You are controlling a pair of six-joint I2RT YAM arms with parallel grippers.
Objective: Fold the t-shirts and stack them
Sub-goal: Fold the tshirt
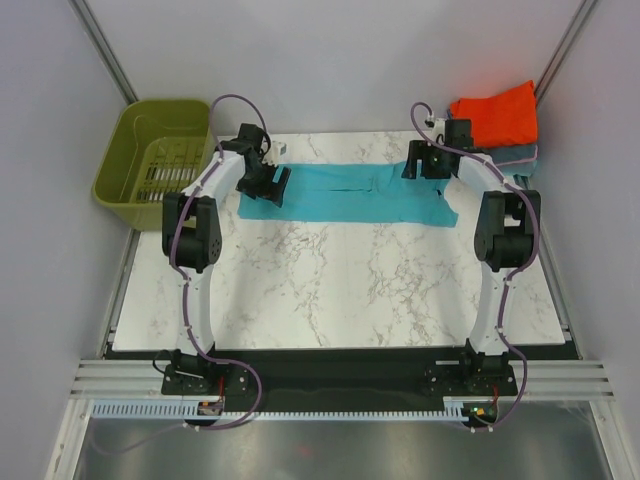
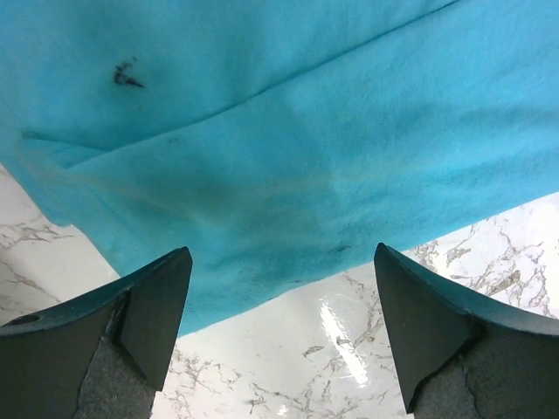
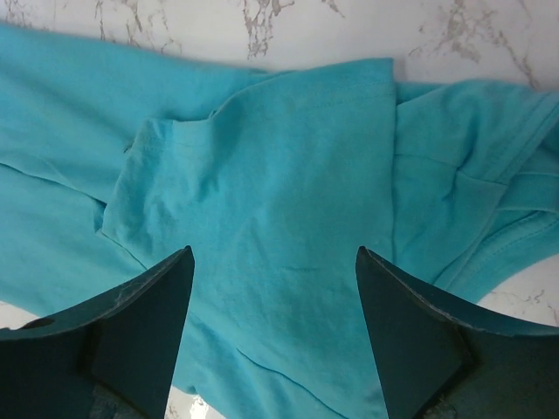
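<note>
A teal t-shirt (image 1: 350,194) lies folded into a long strip across the far part of the marble table (image 1: 340,290). My left gripper (image 1: 268,183) hovers open over the strip's left end; in the left wrist view the teal cloth (image 2: 288,148) lies flat beyond the fingertips (image 2: 162,297), with nothing between them. My right gripper (image 1: 425,163) hangs open over the strip's right end, above the folded sleeve (image 3: 288,175). An orange-red folded t-shirt (image 1: 497,113) rests on a grey-blue folded one (image 1: 520,155) at the far right corner.
An olive-green plastic basket (image 1: 160,160) stands on the table's far left corner. Grey walls close in on both sides. Both arms reach from the near edge along the table's sides.
</note>
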